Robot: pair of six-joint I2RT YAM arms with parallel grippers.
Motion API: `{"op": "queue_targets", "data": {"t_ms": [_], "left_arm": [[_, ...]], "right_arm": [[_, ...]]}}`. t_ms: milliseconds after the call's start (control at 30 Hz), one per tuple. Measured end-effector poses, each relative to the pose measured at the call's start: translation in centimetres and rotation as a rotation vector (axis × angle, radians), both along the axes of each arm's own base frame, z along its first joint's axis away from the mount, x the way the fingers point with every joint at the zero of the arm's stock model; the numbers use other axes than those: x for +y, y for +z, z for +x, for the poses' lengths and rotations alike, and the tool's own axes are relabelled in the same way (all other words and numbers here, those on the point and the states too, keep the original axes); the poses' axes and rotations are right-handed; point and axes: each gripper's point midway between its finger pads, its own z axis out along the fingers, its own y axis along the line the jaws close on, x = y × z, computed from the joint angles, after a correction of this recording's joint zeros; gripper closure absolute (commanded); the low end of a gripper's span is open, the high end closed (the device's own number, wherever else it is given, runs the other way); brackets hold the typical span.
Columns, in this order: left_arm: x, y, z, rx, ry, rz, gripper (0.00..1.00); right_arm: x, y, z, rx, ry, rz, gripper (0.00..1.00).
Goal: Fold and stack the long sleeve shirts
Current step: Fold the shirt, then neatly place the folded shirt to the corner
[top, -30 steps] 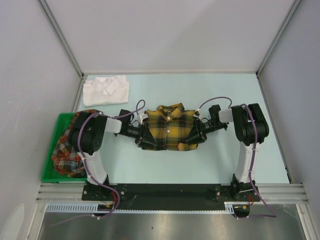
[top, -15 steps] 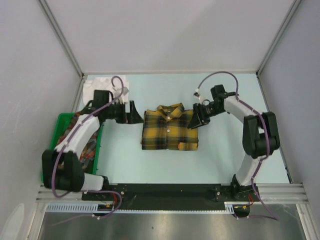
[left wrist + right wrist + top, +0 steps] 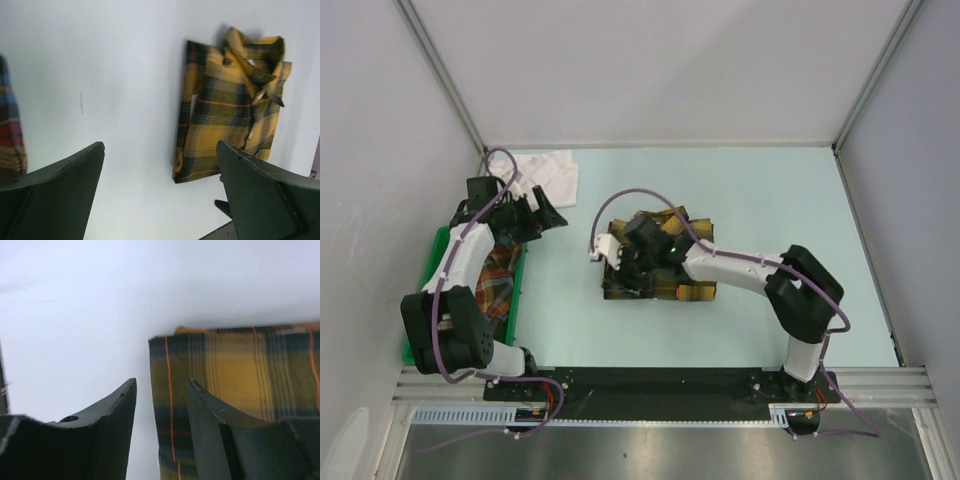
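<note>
Right arm across yellow plaid shirt

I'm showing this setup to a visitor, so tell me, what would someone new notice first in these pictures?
A folded yellow-and-black plaid shirt lies at the centre, the right arm stretched across it, the right end effector open at its left edge. At the left, the left end effector gapes wide near a green bin holding a red plaid shirt; a white shirt sits in the far left corner.

Lab: aluminium-framed, white-panelled test enclosure
</note>
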Motion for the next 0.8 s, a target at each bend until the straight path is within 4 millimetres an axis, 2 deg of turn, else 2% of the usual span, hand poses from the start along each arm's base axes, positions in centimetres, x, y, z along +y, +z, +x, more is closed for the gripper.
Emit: {"op": "queue_targets", "data": {"t_ms": [67, 233, 367, 467, 567, 600, 667, 800], "left_arm": [[1.0, -1.4, -0.5, 0.058, 0.039, -0.015, 0.01], [0.6, -2.6, -1.6, 0.108, 0.034, -0.040, 0.00], [0.4, -3.4, -2.2, 0.131, 0.032, -0.048, 0.01], [0.3, -4.3, -2.7, 0.153, 0.035, -0.052, 0.01], [0.0, -5.6, -3.6, 0.182, 0.042, -0.065, 0.01], [-0.1, -6.0, -4.0, 0.192, 0.043, -0.072, 0.02], [-0.8, -7.0, -5.0, 0.211, 0.030, -0.108, 0.02], [-2.5, -8.3, -6.7, 0.227, -0.005, -0.179, 0.03]], "right_arm": [[1.4, -1.2, -0.5, -0.051, 0.031, -0.007, 0.51], [3.4, -3.4, -1.3, -0.138, 0.081, -0.009, 0.49], [3.9, -4.1, -1.1, -0.167, 0.089, -0.003, 0.49], [4.1, -5.2, -0.8, -0.185, 0.093, -0.009, 0.52], [3.6, -7.0, -0.9, -0.188, 0.102, -0.035, 0.71], [3.6, -7.2, -0.9, -0.193, 0.106, -0.033, 0.85], [3.7, -7.1, -0.5, -0.212, 0.103, -0.029, 0.97], [3.4, -6.9, 0.2, -0.198, 0.088, -0.017, 1.00]]}}
